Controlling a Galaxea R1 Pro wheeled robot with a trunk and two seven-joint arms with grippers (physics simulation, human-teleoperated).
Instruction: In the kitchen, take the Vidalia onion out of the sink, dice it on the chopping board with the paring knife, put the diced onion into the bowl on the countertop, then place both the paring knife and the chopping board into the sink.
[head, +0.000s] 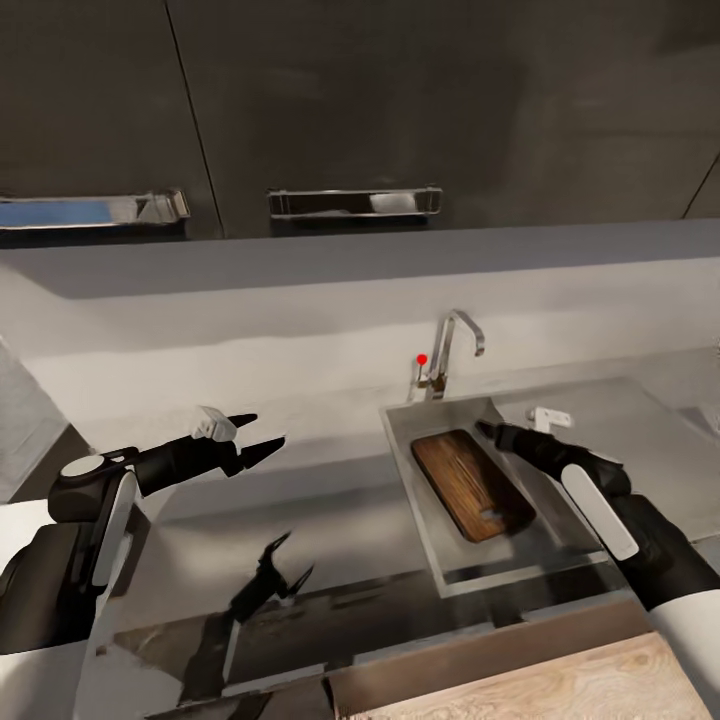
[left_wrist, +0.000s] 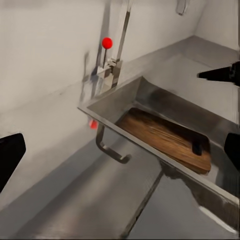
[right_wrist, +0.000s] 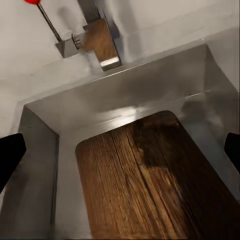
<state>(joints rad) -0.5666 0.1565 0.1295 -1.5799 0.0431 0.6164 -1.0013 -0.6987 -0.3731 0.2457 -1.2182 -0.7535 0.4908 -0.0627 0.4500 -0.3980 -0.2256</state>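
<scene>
The chopping board (head: 472, 484) (left_wrist: 165, 137) (right_wrist: 150, 185) lies flat in the sink (head: 400, 440) (left_wrist: 150, 95) (right_wrist: 125, 90), its slot handle toward the front. My right gripper (head: 495, 435) (right_wrist: 120, 155) hovers open over the board's far end, near the tap (head: 455, 340) (left_wrist: 122, 35) (right_wrist: 97, 35); nothing is between its fingers. Well left of the sink, my left gripper (head: 268, 430) (left_wrist: 120, 152) is open and empty above the countertop (head: 330, 500), pointing toward the sink. The onion, paring knife and bowl are out of view.
The small white object (head: 550, 415) just behind my right gripper is my wrist camera. Dark upper cabinets with chrome handles (head: 355, 202) hang above the grey wall. Wood-plank floor (head: 550, 690) shows below the counter's front edge.
</scene>
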